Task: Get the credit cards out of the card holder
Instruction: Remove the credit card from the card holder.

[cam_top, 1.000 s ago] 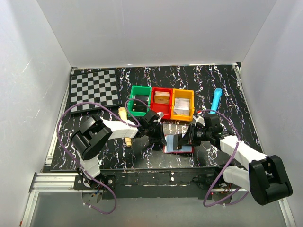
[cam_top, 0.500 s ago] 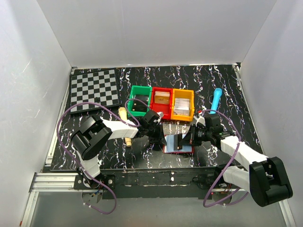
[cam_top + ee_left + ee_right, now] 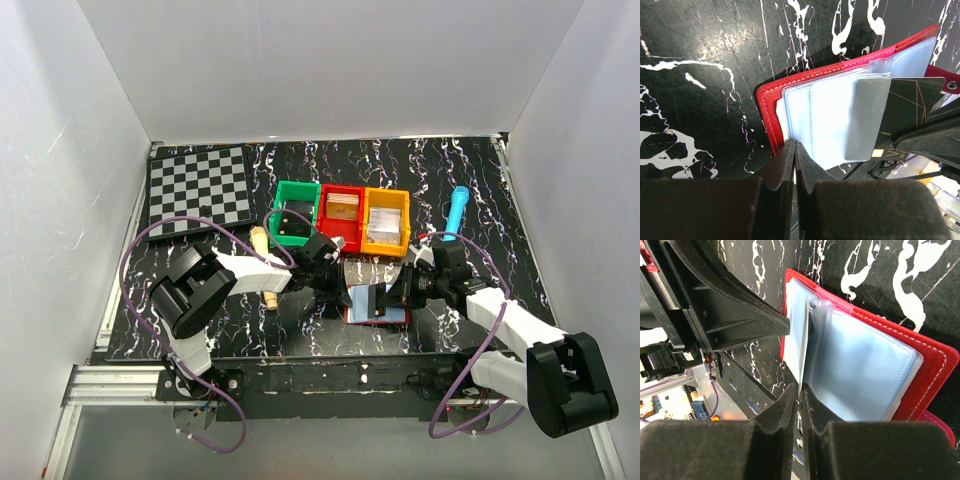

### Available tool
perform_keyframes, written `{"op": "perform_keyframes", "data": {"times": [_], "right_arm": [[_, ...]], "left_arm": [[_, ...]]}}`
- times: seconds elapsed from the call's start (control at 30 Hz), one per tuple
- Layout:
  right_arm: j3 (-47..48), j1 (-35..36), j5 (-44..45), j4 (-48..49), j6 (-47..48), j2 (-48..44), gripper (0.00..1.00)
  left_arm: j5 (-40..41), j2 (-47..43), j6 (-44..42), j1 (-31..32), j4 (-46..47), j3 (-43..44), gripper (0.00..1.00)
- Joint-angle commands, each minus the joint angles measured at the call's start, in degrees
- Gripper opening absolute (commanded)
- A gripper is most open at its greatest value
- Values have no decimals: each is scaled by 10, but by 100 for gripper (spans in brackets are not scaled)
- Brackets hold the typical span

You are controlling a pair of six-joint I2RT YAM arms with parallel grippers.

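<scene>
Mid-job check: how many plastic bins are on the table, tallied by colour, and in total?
Green bin: 1
Red bin: 1
Orange bin: 1
Total: 3

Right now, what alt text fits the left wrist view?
An open red card holder lies on a black marbled table, a dark card half out of its pale-blue sleeve. The closed left gripper sits at the holder's near edge.

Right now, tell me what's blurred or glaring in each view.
Top view: evenly lit, sharp. Left wrist: left gripper out of focus up close, card holder crisp, soft sheen on its plastic sleeves. Right wrist: right gripper blurred, sleeves mildly shiny.
</scene>
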State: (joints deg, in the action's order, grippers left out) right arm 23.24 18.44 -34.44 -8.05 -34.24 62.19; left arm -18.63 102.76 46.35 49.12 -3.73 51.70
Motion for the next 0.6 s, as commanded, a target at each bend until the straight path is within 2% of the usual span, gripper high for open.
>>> {"op": "perform_keyframes", "data": {"times": [0.0,0.1,0.3,0.57], "right_arm": [[15,-2,-6,8,3,-5,13],[16,-3,-3,2,4,-8,1],[22,-6,22,-31,4,-43,1],[51,-14,108,-136,-1,-128,1]], "left_arm": [[50,10,-14,4,-52,-27,0],[50,10,-15,4,-52,-28,0],[52,5,-13,3,-51,-32,0],[52,-2,-14,3,-48,-35,0]]}}
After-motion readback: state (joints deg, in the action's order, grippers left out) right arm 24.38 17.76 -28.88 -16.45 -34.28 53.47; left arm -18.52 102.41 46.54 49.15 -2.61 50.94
